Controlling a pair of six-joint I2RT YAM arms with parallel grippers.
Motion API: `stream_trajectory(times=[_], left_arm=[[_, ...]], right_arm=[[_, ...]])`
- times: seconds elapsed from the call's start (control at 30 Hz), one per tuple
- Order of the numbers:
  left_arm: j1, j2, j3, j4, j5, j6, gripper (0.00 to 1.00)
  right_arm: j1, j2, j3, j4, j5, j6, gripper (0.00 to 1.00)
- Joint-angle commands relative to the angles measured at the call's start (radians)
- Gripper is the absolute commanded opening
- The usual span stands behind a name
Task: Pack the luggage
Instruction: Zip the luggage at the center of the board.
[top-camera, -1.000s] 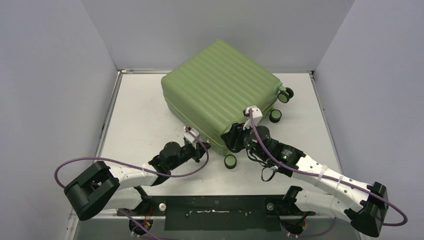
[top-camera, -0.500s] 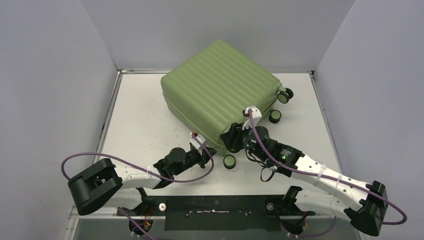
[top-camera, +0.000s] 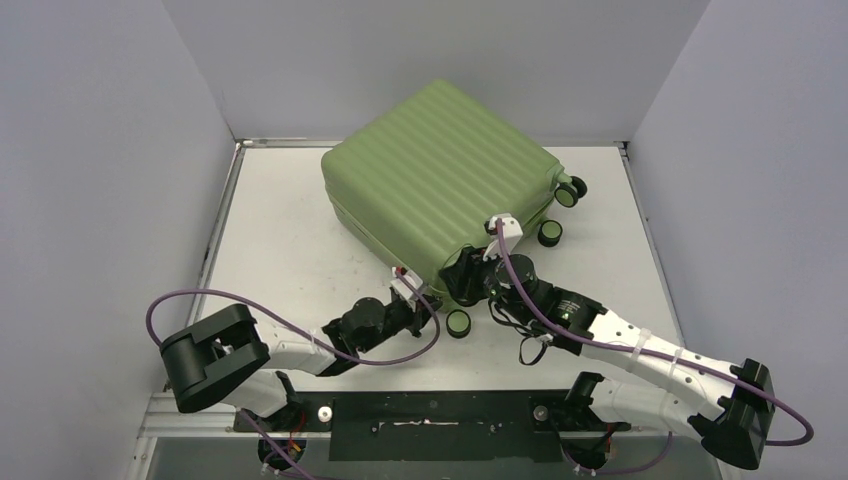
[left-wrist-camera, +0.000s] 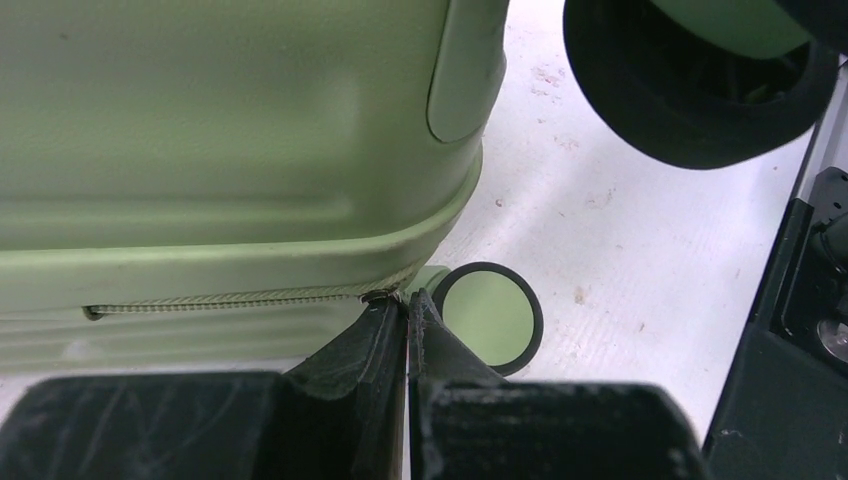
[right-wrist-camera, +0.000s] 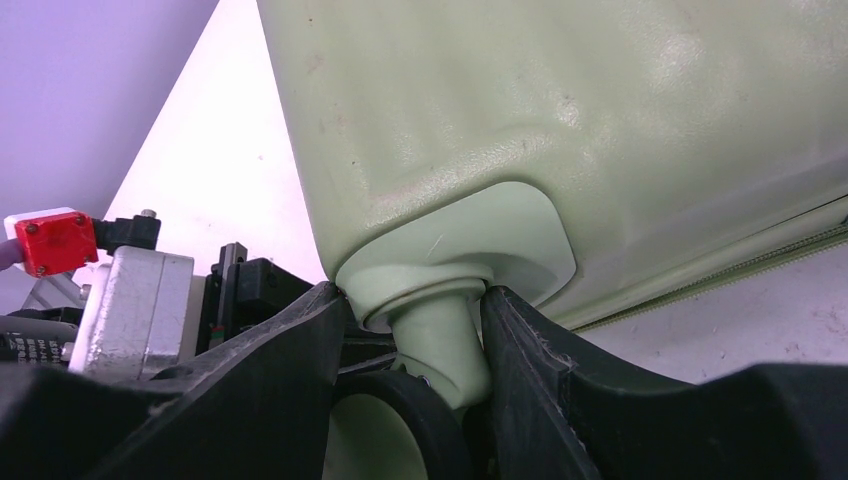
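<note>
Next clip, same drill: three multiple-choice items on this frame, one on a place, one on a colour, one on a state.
1. The right end effector has its fingers on either side of:
A) a carry handle
B) a wheel stem
C) a strap

2. The suitcase shell is:
A) blue
B) grey
C) green

3. The left end effector is:
A) shut, tips at the zipper seam
B) wide open above the lid
C) holding a wheel

Answers:
1 B: the right wrist view shows the stem clamped between the two fingers.
2 C: the top view shows a ribbed green shell.
3 A: the left wrist view shows the fingers pressed together at the zipper's end.
</note>
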Motion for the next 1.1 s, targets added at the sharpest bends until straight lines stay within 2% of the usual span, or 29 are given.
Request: stream_trajectory(times=[0.0, 0.4, 0.8, 0.97, 1.07], left_arm=[[-0.081, 0.07, 0.062, 0.02, 0.168, -0.013, 0.0], [-0.1, 0.125, 0.086, 0.083, 0.16, -0.005, 0.0], [-0.106, -0.076, -0.051, 0.02, 0.051, -0.003, 0.0], [-0.109, -0.239, -0.114, -0.088, -0.041, -0.006, 0.0], [-0.109, -0.366, -0.148, -0.183, -0.096, -0.016, 0.02]], right_arm=[[0.052, 0.109, -0.061, 0.021, -0.113, 0.086, 0.22], [0.088, 0.132, -0.093, 0.077, -0.11, 0.158, 0.18], [0.131, 0.256, -0.049, 0.217, -0.138, 0.222, 0.17], [0.146, 0.288, -0.004, 0.199, -0.113, 0.21, 0.24], [0.15, 0.264, 0.022, 0.144, -0.089, 0.188, 0.36]])
